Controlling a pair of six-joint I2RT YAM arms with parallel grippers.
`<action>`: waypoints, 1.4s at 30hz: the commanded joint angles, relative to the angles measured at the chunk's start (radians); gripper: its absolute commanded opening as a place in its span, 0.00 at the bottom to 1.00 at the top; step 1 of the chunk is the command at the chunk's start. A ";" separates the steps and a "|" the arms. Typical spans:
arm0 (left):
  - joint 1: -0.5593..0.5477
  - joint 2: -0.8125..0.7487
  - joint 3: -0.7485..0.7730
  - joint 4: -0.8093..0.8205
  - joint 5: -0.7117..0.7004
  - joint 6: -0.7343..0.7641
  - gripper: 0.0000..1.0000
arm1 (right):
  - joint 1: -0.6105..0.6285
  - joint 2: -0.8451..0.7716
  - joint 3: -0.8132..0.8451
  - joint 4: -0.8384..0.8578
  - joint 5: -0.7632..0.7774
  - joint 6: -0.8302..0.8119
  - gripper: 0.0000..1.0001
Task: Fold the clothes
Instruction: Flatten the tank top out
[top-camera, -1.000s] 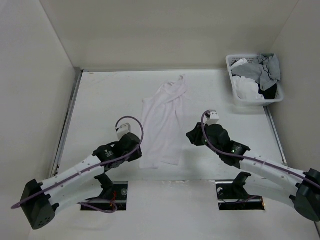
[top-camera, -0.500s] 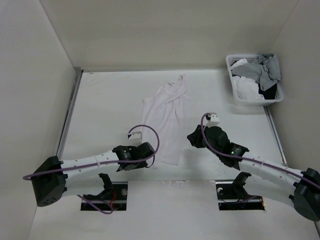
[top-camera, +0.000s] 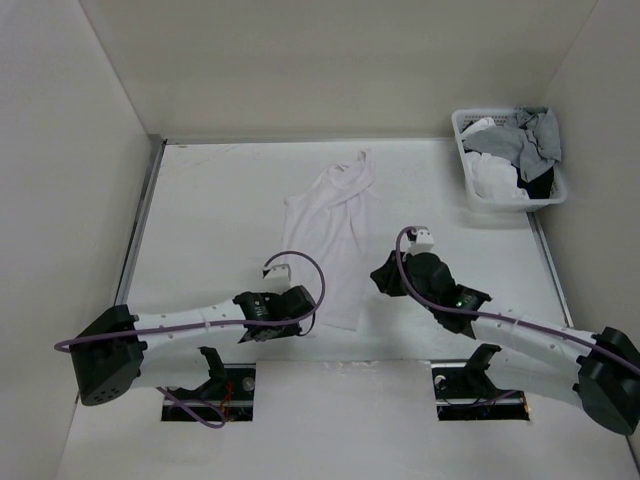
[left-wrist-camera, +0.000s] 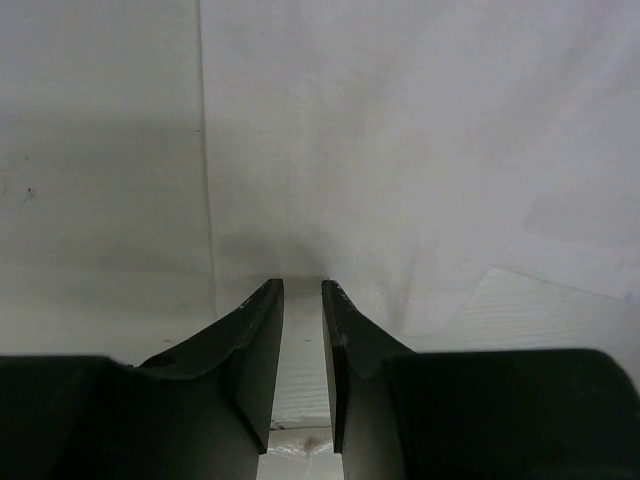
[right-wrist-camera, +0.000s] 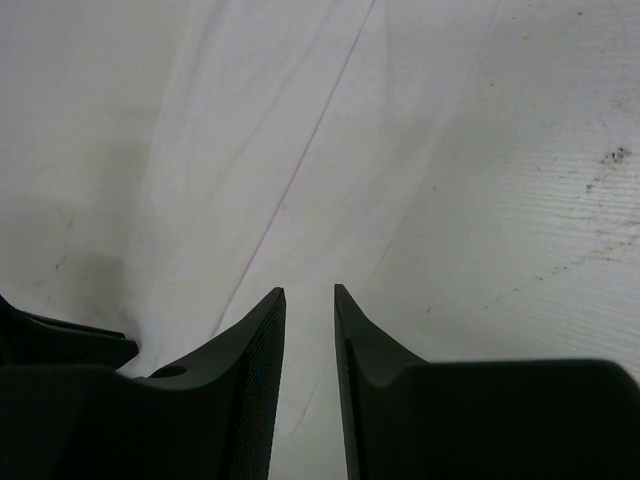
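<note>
The clothes (top-camera: 335, 235) are one plain white sleeveless garment lying flat mid-table, folded into a narrow strip with its straps toward the back. My left gripper (top-camera: 310, 312) sits low at the strip's near left corner. In the left wrist view its jaws (left-wrist-camera: 302, 285) stand slightly apart just short of the white fabric (left-wrist-camera: 400, 150), with nothing between them. My right gripper (top-camera: 379, 276) hovers just right of the garment. In the right wrist view it (right-wrist-camera: 309, 290) is open over the fabric's edge (right-wrist-camera: 230, 150) and holds nothing.
A white lattice basket (top-camera: 465, 165) at the back right holds a grey garment (top-camera: 535, 135) and other clothes. White walls close in the table on the left, back and right. Bare ribbed tabletop (right-wrist-camera: 520, 200) lies to the right of the garment.
The left arm swung down and to the right, and the garment's lower left part is now hidden by the left gripper. The left jaws parted. The right gripper lowered slightly.
</note>
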 joint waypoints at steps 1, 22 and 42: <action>-0.017 -0.007 0.012 0.032 0.011 -0.023 0.21 | 0.014 0.012 -0.005 0.078 -0.006 0.013 0.30; -0.106 -0.042 0.000 -0.072 -0.071 -0.178 0.23 | 0.019 -0.026 -0.032 0.088 -0.005 0.022 0.32; -0.103 -0.009 -0.037 -0.018 -0.064 -0.185 0.11 | 0.040 -0.026 -0.046 0.090 0.001 0.041 0.32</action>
